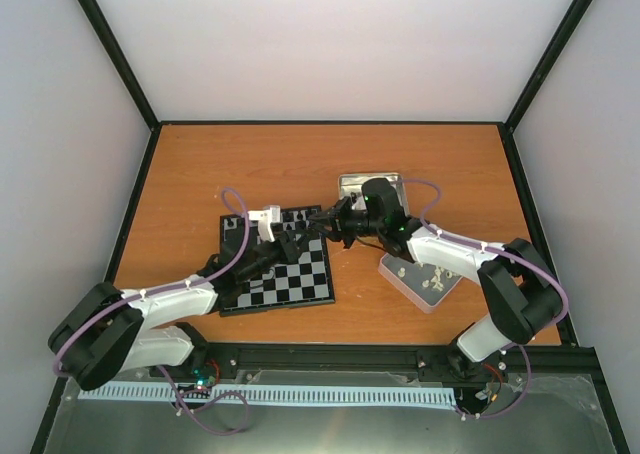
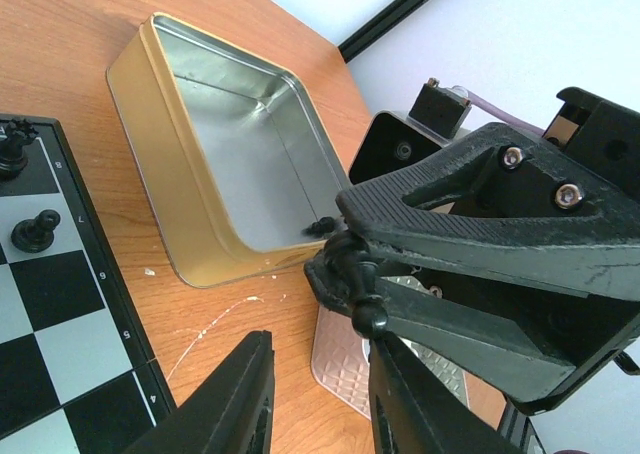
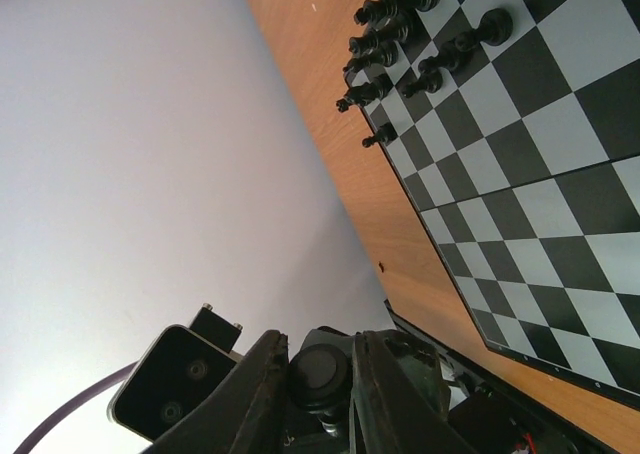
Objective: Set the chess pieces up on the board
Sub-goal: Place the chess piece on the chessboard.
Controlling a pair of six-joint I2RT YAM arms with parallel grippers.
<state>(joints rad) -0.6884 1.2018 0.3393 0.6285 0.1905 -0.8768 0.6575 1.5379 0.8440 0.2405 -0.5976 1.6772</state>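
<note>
A black chess piece hangs above the table just off the board's right edge, with my right gripper shut on it. Its round base shows between that gripper's fingers. My left gripper sits right below it, jaws apart, bare wood showing in the gap. The piece's round head is at the tip of the right-hand finger. The board lies under the left arm, with several black chess pieces along its far edge. Two of them stand near the board's corner.
A silver tin stands beyond the board's right edge, with one small black piece in its near corner. A second shallow tin with cream-white pieces lies under the right arm. Black frame rails border the orange table.
</note>
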